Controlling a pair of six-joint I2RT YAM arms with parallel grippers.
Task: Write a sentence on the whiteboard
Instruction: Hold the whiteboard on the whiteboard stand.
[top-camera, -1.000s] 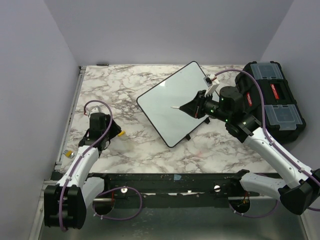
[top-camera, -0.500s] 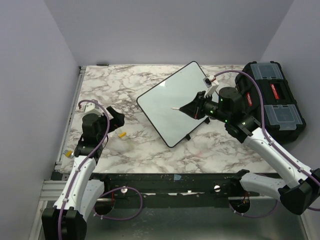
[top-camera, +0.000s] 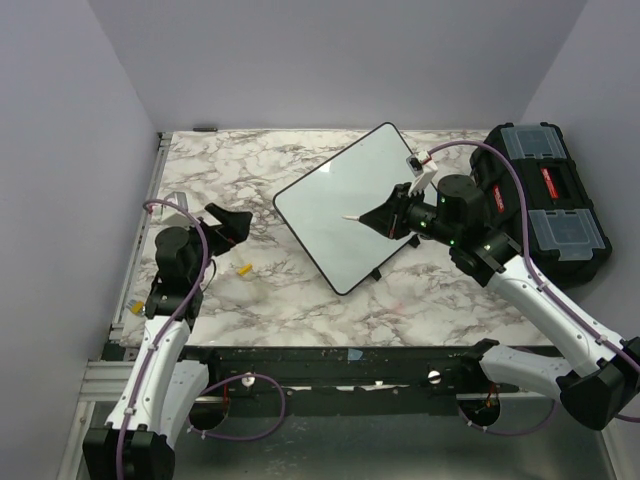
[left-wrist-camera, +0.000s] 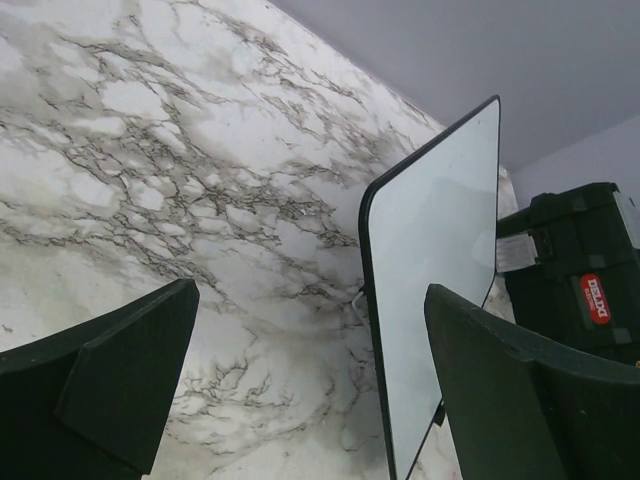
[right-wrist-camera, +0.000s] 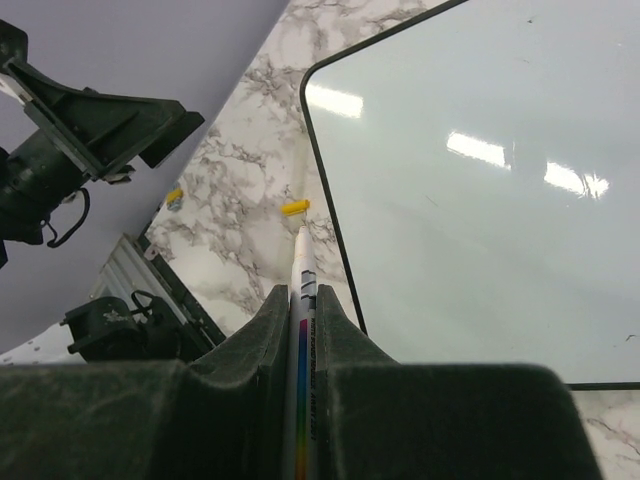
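Although a pen is held ready, no writing is seen on the large white rectangular whiteboard with the thin black rim (top-camera: 345, 205), which is set askew at the middle of the table, slightly to the right. Over its middle a slim white marker with a rainbow stripe (right-wrist-camera: 300, 300) is clamped between the closed jaws of the right gripper (top-camera: 382, 215). Whether the tip touches the board cannot be told.

Risk is judged chiefly in the board, which is not steadied by anything. If the tip is pressed hard, the board may be pushed along or rocked on its feet, and the strokes would be spoiled. The thin marker may also be twisted in the grip. The left gripper (top-camera: 228, 220) is raised well to the left, its jaws spread wide and empty. A small yellow cap (top-camera: 243, 268) is left loose near it.

A black toolbox with clear lids (top-camera: 550, 205) is placed at the right edge. Everything is borne by a white, grey-veined marble table (top-camera: 250, 160), enclosed by plain grey walls (top-camera: 330, 60).
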